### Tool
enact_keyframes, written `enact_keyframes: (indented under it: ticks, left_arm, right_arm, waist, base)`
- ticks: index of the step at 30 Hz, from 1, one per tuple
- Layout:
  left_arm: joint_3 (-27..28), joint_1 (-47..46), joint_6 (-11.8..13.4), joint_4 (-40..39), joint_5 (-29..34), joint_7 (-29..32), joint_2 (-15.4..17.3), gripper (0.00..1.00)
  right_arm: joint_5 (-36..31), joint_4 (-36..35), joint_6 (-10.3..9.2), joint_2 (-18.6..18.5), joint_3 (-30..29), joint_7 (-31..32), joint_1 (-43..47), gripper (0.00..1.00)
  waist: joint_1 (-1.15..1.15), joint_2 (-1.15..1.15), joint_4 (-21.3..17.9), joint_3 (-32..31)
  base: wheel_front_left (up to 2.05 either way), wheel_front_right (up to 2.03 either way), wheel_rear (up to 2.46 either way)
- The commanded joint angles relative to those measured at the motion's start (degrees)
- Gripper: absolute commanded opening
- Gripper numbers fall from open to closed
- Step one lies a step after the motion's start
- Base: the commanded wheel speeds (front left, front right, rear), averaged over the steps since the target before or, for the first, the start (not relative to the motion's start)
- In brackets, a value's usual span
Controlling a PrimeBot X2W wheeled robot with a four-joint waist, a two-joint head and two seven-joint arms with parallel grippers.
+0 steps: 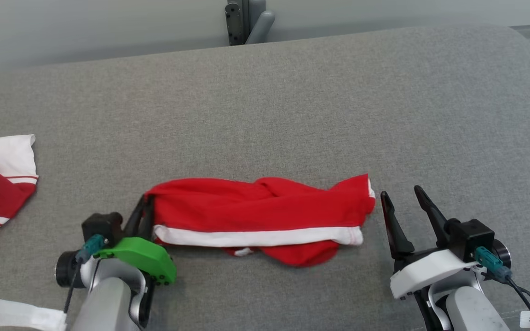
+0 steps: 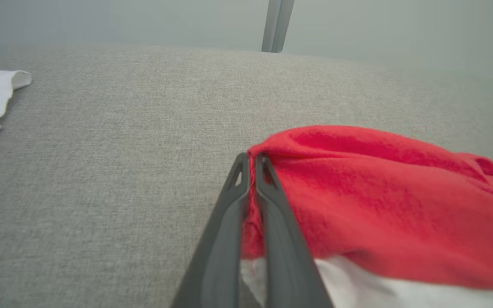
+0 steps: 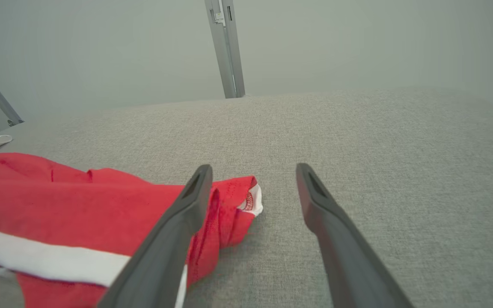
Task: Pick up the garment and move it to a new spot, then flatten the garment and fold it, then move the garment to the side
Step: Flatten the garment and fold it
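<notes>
Head view: garment lies bunched on the grey desk, near edge. Left gripper clamped on its left end; right gripper spread wide, just beside its right end.

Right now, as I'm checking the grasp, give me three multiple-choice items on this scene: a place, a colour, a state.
1. Where does the left gripper hold the garment?
A) its left end
B) its middle
C) its right end

2. What colour is the band along the garment's near edge?
A) black
B) white
C) green

3. How is the right gripper?
A) shut on the garment
B) shut on nothing
C) open, holding nothing

1 A: it pinches red cloth there.
2 B: the band shows white.
3 C: its jaws stand apart, nothing between.
</notes>
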Motion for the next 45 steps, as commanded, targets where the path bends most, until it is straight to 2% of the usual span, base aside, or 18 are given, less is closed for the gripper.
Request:
enact_keyframes:
  ticks: [1, 6, 14, 15, 16, 17, 18, 21, 22, 23, 26, 33, 39, 43, 45]
  left_arm:
    - [0.8, -2.2, 0.8, 2.0, 0.5, 0.0, 0.5, 0.0]
    - [2.3, -7.6, 3.5, 10.8, 1.5, 0.0, 1.8, 0.0]
    - [2.9, -12.2, 6.8, 21.0, 2.5, 0.1, 1.9, 0.0]
    - [2.9, -12.5, 7.1, 20.6, 2.8, 0.1, 1.9, 0.16]
    - [2.9, -12.5, 7.1, 20.6, 2.8, 0.1, 1.9, 0.16]
    - [3.0, -12.5, 7.1, 19.9, 2.9, 0.0, 1.8, 0.5]
    - [3.2, -12.2, 7.1, 19.0, 2.9, 0.0, 1.7, 1.0]
    - [4.3, -9.0, 6.8, 13.9, 3.5, 0.0, 1.2, 1.0]
    - [5.4, -5.2, 6.8, 8.4, 4.4, 0.0, 0.8, 1.0]
    - [5.8, -3.6, 6.9, 6.5, 4.8, 0.0, 0.8, 1.0]
    - [7.3, 1.4, 7.1, 0.8, 5.8, 0.0, 0.3, 1.0]
    - [9.0, 11.8, 5.5, -10.5, 8.5, 0.0, -0.6, 1.0]
    - [8.6, 18.6, 3.6, -18.0, 10.0, 0.0, -1.0, 1.0]
    - [7.8, 22.1, 2.7, -20.1, 9.8, 0.0, -1.1, 1.0]
    - [7.3, 22.9, 3.0, -20.6, 8.7, 0.0, -1.1, 1.0]
  right_arm:
    - [0.3, 0.0, -0.06, -0.1, 0.3, -0.2, -0.9, 1.0]
    - [0.4, 0.4, -0.06, -0.1, 0.0, -0.2, -1.5, 1.0]
    - [0.7, 0.5, -0.06, -0.1, -0.3, -0.2, -1.8, 1.0]
    - [0.8, 0.5, -0.06, -0.1, -0.3, -0.2, -1.8, 1.0]
    - [0.8, 0.5, -0.06, -0.1, -0.3, -0.2, -1.8, 1.0]
    - [0.9, 0.5, -0.06, -0.1, -0.3, -0.2, -1.8, 1.0]
    - [1.0, 0.5, -0.06, -0.1, -0.3, -0.2, -1.7, 1.0]
    - [1.2, 0.9, -0.06, -0.1, -0.2, -0.2, -0.4, 1.0]
    - [1.3, 0.8, -0.06, -0.1, 0.0, -0.2, 0.4, 1.0]
    - [1.2, 0.7, -0.06, -0.1, 0.0, -0.2, 0.7, 1.0]
    - [1.5, 0.6, -0.06, -0.1, -0.1, -0.2, 1.6, 1.0]
    - [1.0, 0.4, -0.06, -0.1, -0.5, -0.2, 3.7, 1.0]
    - [1.2, -0.1, -0.06, -0.1, -1.0, -0.2, 5.3, 1.0]
    - [1.3, -0.3, -0.06, -0.1, -1.5, -0.2, 6.5, 1.0]
    - [1.2, -0.4, -0.06, -0.1, -1.8, -0.2, 6.9, 1.0]
  waist:
    - [0.0, 0.0, -0.8, 1.3]
    - [0.0, 0.0, -2.4, 2.7]
    - [0.0, 0.0, -3.7, 2.7]
    - [0.0, 0.0, -3.6, 2.5]
    - [0.0, 0.0, -3.6, 2.5]
    - [0.0, 0.0, -3.4, 2.2]
    - [0.0, 0.0, -3.1, 1.8]
    - [0.0, 0.0, -1.7, -1.0]
    - [0.0, 0.0, -0.6, -3.1]
    - [0.0, 0.0, -0.3, -3.8]
    - [0.0, 0.0, 0.5, -5.5]
    - [0.0, 0.0, 2.0, -8.6]
    - [0.0, 0.0, 2.4, -10.4]
    - [0.0, 0.0, 2.6, -11.4]
    - [0.0, 0.0, 2.8, -11.6]
  base:
    - [0.0, 0.0, 0.0]
    - [0.0, 0.0, 0.0]
    - [0.0, 0.0, 0.0]
    - [0.0, 0.0, 0.0]
    - [0.0, 0.0, 0.0]
    - [0.0, 0.0, 0.0]
    - [0.0, 0.0, 0.0]
    - [0.0, 0.0, 0.0]
    - [0.0, 0.0, 0.0]
    - [0.0, 0.0, 0.0]
    - [0.0, 0.0, 0.0]
    - [0.0, 0.0, 0.0]
    - [0.0, 0.0, 0.0]
    - [0.0, 0.0, 0.0]
    - [0.0, 0.0, 0.0]
